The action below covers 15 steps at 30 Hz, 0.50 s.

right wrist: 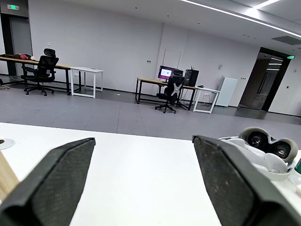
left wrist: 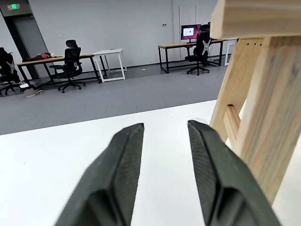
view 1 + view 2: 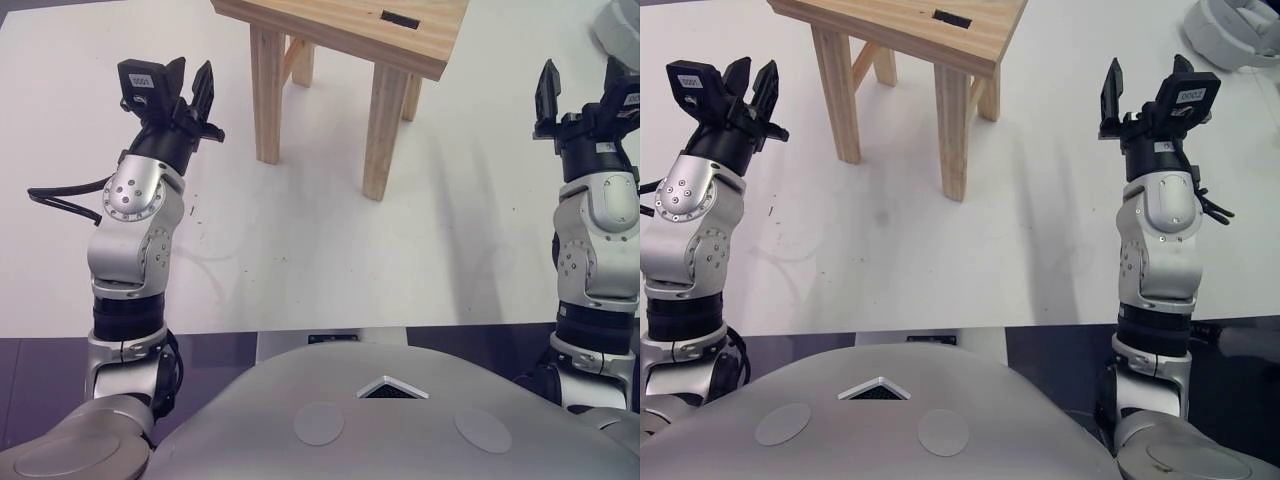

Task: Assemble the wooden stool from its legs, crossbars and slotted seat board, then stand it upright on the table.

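Pale wooden stool (image 3: 340, 30) upright on white tabletop (image 3: 300, 260); my left end effector (image 3: 194, 70) and right end effector (image 3: 1146, 68) gape open, empty.

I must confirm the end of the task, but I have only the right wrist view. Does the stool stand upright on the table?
Observer: Yes. The stool stands upright on its legs on the white table.
Operator: Does the left gripper hold it?
Observer: No. The left gripper is open and apart from the stool, to its left.
Operator: Where is the slot?
Observer: The dark slot is in the stool's top and faces up.
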Tool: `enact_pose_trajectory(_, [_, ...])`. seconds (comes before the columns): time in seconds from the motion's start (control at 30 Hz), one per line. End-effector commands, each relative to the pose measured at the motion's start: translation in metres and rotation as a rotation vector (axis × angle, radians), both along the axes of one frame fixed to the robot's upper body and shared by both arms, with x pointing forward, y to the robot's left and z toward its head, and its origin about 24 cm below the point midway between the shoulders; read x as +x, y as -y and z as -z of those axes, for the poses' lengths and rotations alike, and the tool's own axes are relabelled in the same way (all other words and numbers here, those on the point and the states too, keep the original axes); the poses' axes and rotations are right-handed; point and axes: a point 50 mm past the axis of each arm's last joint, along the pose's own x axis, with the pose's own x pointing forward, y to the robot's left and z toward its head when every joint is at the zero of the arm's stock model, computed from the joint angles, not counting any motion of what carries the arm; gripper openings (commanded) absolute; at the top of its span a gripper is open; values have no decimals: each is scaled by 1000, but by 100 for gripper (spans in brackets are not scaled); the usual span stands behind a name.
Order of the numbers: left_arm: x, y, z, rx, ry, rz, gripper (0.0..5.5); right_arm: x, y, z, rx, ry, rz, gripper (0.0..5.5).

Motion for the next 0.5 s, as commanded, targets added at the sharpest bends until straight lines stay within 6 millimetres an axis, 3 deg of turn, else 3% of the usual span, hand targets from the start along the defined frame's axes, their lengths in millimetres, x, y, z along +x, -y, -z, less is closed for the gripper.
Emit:
enact_pose_trajectory(0.03, [2,-2,4,-2,11,-25,169,10,0,-3,-10,20,-26,385])
enact_pose_trajectory(0.5, [26,-8,10,24,39,-42,169,29,-13,9,-41,42,-72,385])
